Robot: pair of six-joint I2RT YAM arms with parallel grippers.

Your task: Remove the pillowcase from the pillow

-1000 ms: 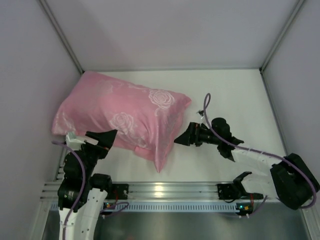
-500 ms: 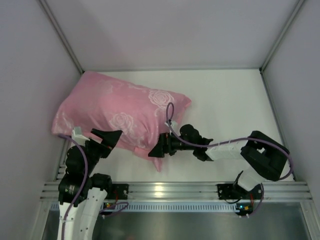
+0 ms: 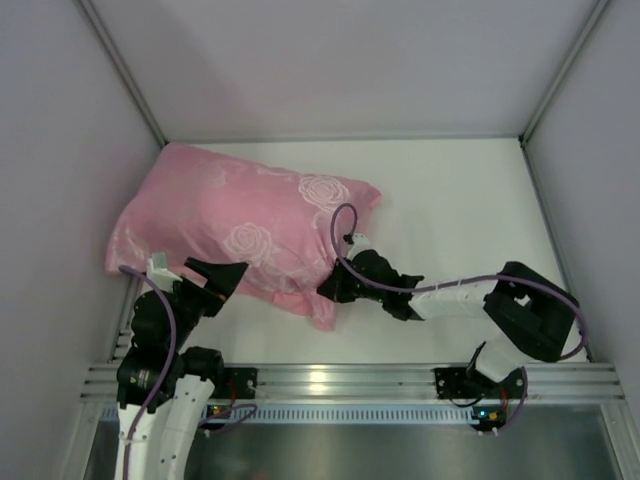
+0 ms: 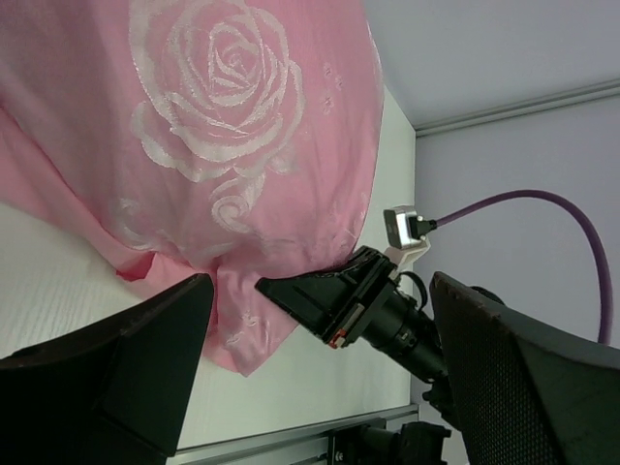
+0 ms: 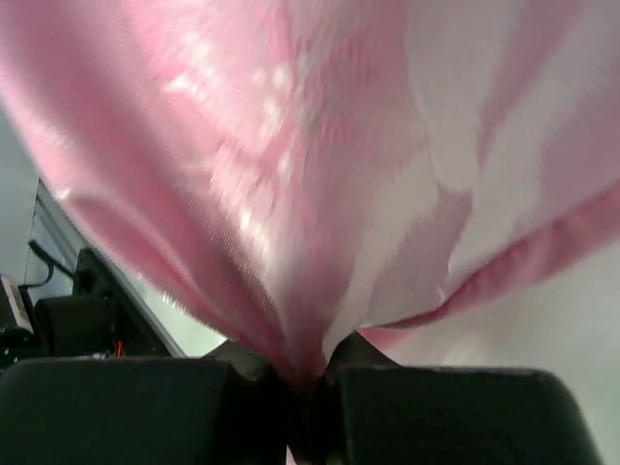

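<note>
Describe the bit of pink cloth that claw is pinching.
Start at the big pink rose-patterned pillowcase on the left of the white table. Its near right corner trails off into a loose flap. Unlike the plump rest, it lies limp, and the right claw is shut on it.

Top camera looks down from behind — both wrist cameras face the pillowcase [image 3: 230, 215] closely.

This place is presenting as a robotics laboratory test cell. Plain white panel walls [image 3: 340, 60], joined by grey metal corner posts [image 3: 122, 70], are enclosing a flat white desk [image 3: 460, 200]. A slotted aluminium rail [image 3: 320, 378] is carrying a black-and-white robot arm with purple cabling [image 3: 145, 345].
</note>
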